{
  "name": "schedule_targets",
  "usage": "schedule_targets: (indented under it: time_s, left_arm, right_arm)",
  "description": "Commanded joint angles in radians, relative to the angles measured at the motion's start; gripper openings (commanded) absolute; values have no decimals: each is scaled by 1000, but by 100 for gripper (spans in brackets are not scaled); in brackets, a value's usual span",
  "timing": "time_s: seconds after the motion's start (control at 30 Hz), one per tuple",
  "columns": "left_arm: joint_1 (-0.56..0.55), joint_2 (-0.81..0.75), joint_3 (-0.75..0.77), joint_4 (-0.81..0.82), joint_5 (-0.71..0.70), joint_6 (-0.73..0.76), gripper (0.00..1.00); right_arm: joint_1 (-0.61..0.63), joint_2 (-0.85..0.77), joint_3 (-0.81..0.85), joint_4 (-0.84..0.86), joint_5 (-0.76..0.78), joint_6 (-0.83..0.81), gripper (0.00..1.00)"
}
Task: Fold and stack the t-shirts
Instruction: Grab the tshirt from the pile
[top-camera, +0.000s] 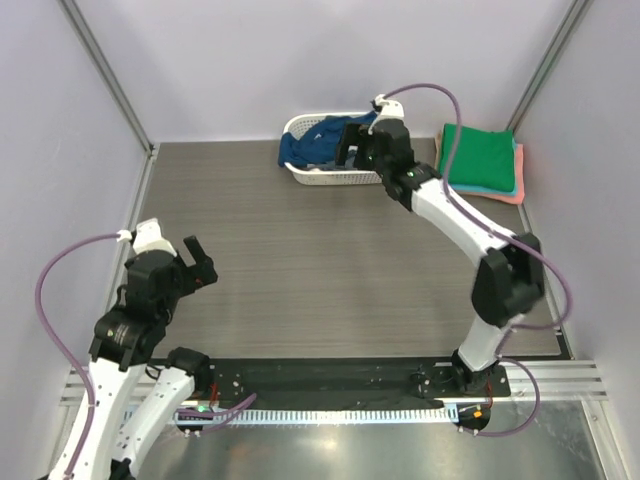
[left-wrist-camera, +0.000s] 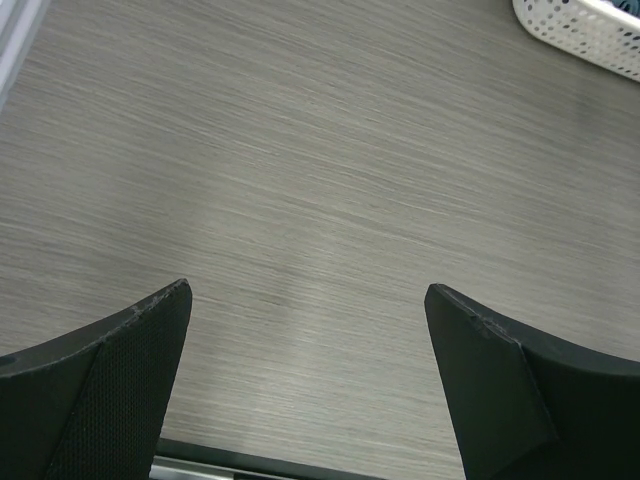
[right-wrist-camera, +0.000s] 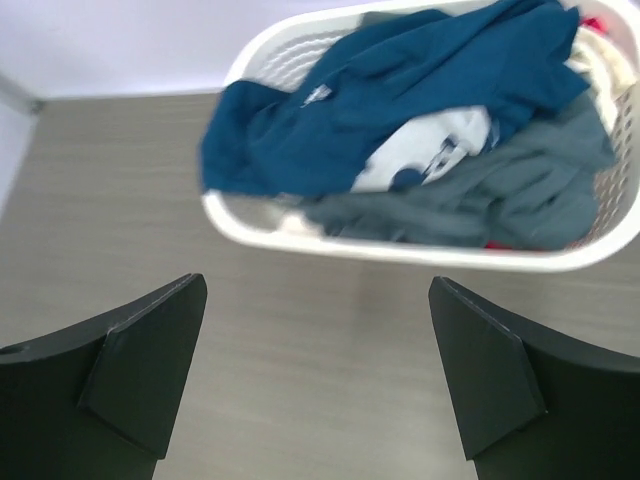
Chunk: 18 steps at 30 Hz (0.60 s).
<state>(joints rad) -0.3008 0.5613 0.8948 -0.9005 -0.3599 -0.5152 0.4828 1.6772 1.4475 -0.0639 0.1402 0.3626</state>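
Left gripper (top-camera: 186, 267) sits lower left, jaws wide, nothing in them. Top centre, right gripper (right-wrist-camera: 318, 290) (also spread, empty) hangs by the basket (right-wrist-camera: 420, 255) holding the dark blue shirt (right-wrist-camera: 420, 90) and grey shirt (right-wrist-camera: 500, 200). Folded green shirt (top-camera: 478, 155) upper right.

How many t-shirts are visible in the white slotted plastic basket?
2: a dark blue cloth shirt with white print on top, hanging over the basket's left rim; a slate grey-blue cloth shirt beneath it. Others may be hidden.
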Motion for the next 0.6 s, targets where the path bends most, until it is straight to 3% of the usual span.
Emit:
schedule_targets:
  time_s: [0.0,0.2,0.3,0.57]
  left_arm:
    - [0,-43,-36,78,-8,9,100]
    - [2,-54,-40,78,-13,9,100]
    - [3,-46,-40,77,-5,9,100]
    - [38,-64,-43,83,21,10,100]
  right_arm:
    - [-50,238,242,-178,99,-45,100]
    - [-79,522,635,-289,116,-82,100]
    - [-90,625,753,-298,130,-90,100]
    - [-108,719,890,-297,118,-94,97]
